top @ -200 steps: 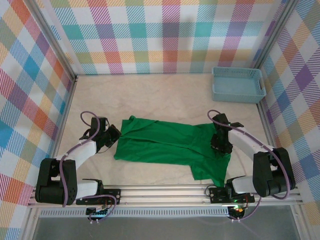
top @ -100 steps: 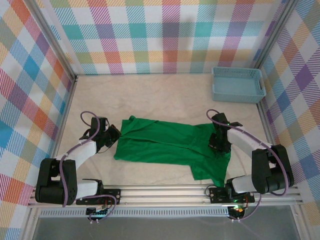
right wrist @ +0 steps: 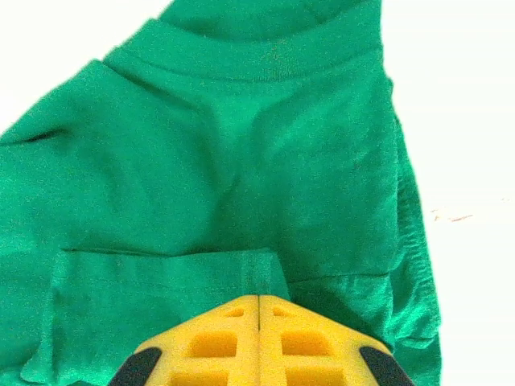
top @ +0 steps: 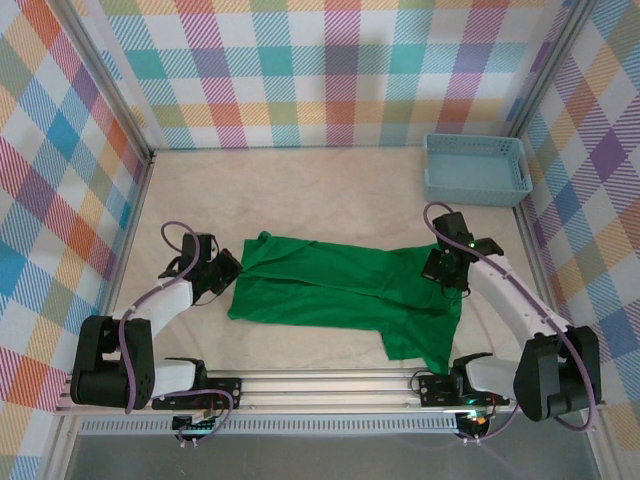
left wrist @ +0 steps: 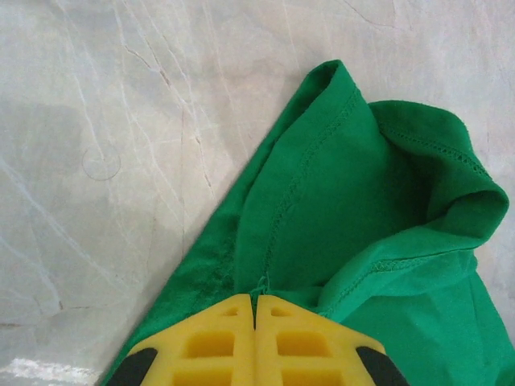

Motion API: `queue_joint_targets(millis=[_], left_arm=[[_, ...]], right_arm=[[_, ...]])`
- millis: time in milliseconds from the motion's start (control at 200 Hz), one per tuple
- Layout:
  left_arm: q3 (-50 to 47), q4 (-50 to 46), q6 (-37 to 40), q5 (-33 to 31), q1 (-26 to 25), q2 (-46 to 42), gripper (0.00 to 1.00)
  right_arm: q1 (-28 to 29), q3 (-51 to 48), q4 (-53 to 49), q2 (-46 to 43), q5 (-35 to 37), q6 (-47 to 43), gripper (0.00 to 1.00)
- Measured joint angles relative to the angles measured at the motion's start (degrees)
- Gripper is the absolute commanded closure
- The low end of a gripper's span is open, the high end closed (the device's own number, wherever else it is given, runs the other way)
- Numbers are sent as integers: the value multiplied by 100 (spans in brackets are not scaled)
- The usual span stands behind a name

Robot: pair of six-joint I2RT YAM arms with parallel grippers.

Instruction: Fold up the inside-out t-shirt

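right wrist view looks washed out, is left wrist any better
Right wrist: the table is blown out to white, though the t-shirt reads fine. Left wrist: evenly exposed, marble veins and seam stitching sharp, with one small glare patch at lower left.

t-shirt (top: 330, 290): bright green, stitched seams exposed | laid out flat, creased | ends pinched between left fingers (left wrist: 211, 344) and right fingers (right wrist: 211, 342)
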Motion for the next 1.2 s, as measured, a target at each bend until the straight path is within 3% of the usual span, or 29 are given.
queue_joint_targets(millis=[170, 340, 525, 815, 1040, 1200], left_arm=[[538, -341, 39, -7, 0, 2, 100], [1939, -649, 94, -92, 11, 415, 100], [3650, -765, 129, -107, 101, 1394, 100], [6028, -881, 197, 79, 297, 3495, 100], [6354, -713, 168, 376, 490, 4472, 100], [6459, -575, 173, 632, 634, 4892, 100]], right_arm=[[-92, 686, -122, -46, 170, -326, 100], [-289, 2347, 192, 435, 168, -828, 100], [-586, 4175, 944, 1711, -151, -1314, 100], [-946, 7104, 1270, 4312, -817, -1738, 100], [-988, 9031, 1235, 5801, -1342, -1967, 100], [-984, 9357, 1167, 6153, -1513, -2063, 100]])
